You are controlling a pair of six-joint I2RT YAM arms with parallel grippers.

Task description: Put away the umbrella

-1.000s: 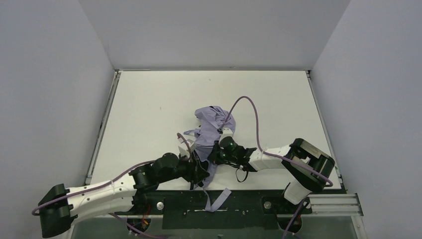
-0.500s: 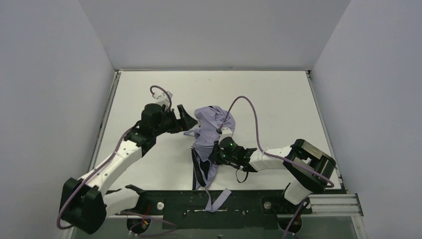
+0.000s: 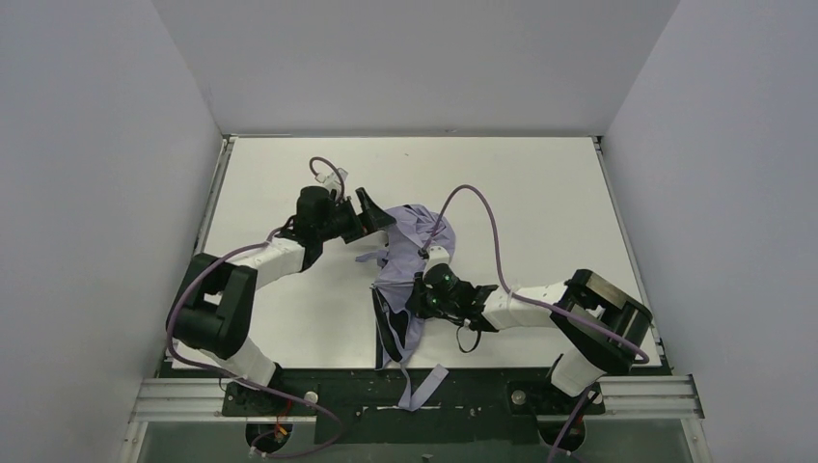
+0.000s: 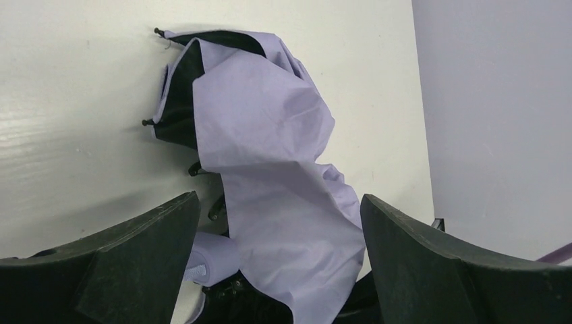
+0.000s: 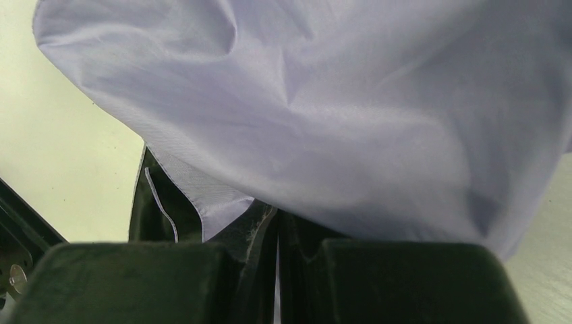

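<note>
The umbrella [image 3: 413, 253] lies collapsed and crumpled mid-table, pale lavender fabric with black lining showing at its near end. Its strap [image 3: 421, 385] hangs over the table's front edge. My left gripper [image 3: 376, 218] stands open just left of the umbrella's far end, nothing between its fingers. In the left wrist view the umbrella [image 4: 270, 135] lies ahead of the left gripper [image 4: 278, 199], with the lavender knob handle [image 4: 210, 254] low between the fingers [image 4: 135, 263]. My right gripper [image 3: 422, 293] is shut at the umbrella's right side; its tips [image 5: 276, 226] sit under the umbrella [image 5: 324, 101].
White walls enclose the white table [image 3: 289, 183] on three sides. A purple cable [image 3: 487, 217] arcs over the umbrella to the right arm. The black mounting rail [image 3: 482, 391] runs along the near edge.
My left arm swung from the umbrella's near end to its far left side and its gripper opened. The umbrella's near end fell open, showing black lining. The right gripper stayed put.
</note>
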